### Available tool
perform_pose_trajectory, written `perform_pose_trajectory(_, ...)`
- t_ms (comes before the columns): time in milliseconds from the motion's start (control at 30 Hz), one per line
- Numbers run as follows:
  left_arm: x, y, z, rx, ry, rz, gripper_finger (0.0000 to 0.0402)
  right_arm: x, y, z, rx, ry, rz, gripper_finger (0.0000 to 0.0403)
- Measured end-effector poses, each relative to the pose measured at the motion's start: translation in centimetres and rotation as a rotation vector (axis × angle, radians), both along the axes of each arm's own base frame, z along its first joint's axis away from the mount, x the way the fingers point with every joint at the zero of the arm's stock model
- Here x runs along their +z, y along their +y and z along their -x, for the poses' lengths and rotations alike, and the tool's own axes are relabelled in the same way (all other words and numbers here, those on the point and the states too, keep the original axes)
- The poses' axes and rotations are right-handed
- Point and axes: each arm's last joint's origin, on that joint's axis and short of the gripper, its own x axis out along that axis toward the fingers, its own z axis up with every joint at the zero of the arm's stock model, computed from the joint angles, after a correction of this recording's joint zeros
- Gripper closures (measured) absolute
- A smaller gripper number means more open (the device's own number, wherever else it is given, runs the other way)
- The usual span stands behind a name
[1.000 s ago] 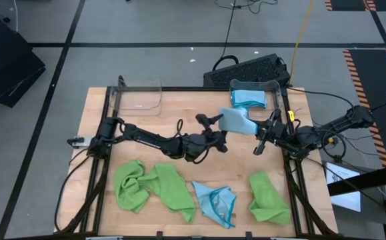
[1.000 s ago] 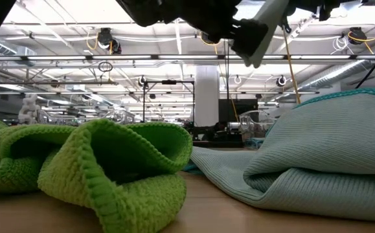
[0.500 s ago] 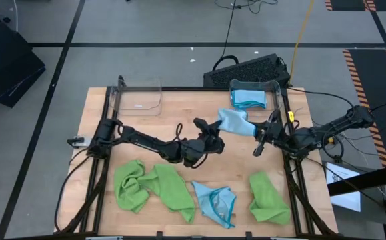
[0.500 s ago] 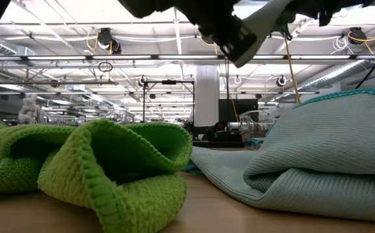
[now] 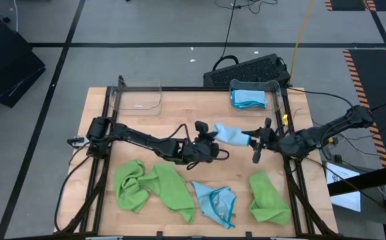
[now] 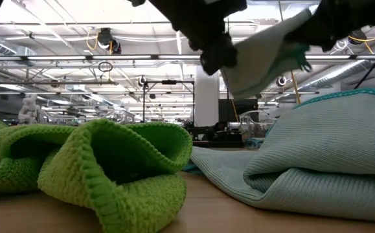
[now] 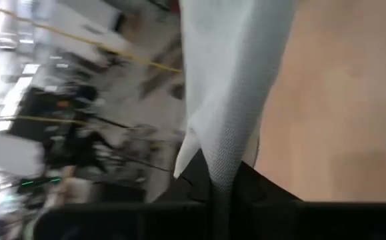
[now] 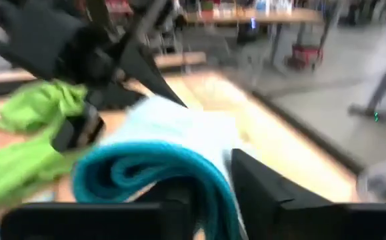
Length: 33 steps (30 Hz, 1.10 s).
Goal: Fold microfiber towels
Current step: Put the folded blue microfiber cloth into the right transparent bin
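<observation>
A light blue microfiber towel (image 5: 231, 135) hangs in the air over the middle of the table, bunched into a short strip between my two grippers. My left gripper (image 5: 213, 133) is shut on its left end. My right gripper (image 5: 255, 143) is at its right end, where a rolled teal-edged fold (image 8: 146, 167) fills the right wrist view. In the low view the towel (image 6: 265, 52) shows high above the cloths lying on the table. My left gripper pinches the towel's left end (image 7: 221, 170) between its two fingers, where the cloth narrows to a bunch; how many layers cannot be told. The fingers come almost level from the table's left. The towel is lifted clear and runs on toward the right gripper.
Two lime green towels (image 5: 153, 187) lie crumpled at the near left, a blue one (image 5: 214, 203) near the middle front, another green one (image 5: 269, 197) at the near right. A clear bin (image 5: 248, 98) with folded blue towels stands at the back right, another clear bin (image 5: 139, 100) at the back left.
My left gripper has shut on the blue towel's left end and rolled a little. My right gripper has sunk and tipped. The towel, earlier held higher and spread nearer the far bin, now sits lower as a narrow strip between both grippers.
</observation>
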Motion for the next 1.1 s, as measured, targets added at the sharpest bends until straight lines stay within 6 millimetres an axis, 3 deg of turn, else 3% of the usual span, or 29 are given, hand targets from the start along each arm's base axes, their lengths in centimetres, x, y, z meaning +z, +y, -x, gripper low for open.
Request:
perform_pose_trajectory(267,-2.2,2.0,0.8,-0.118,0.185,0.293,0.0390,-4.2,-0.1,0.5,-0.121,0.296,-0.206,0.0194)
perform_pose_trajectory(467,-3.3,3.2,1.7,-0.065,0.307,0.375,0.0391,-5.2,0.7,-0.6,-0.098,0.406,-0.300,0.0173)
perform_pose_trajectory(700,-3.4,3.6,1.9,-0.028,0.311,0.403,0.0389,-3.1,2.4,-5.5,0.013,0.112,-0.277,0.0169)
perform_pose_trajectory(933,-3.4,3.5,1.9,-0.017,0.299,0.417,0.0391,-5.7,2.1,-9.1,-0.031,0.127,-0.224,0.0126)
perform_pose_trajectory(1100,-3.4,3.5,1.9,-0.017,0.295,0.418,0.0390,-6.0,2.3,-11.9,-0.004,0.116,-0.194,0.0092)
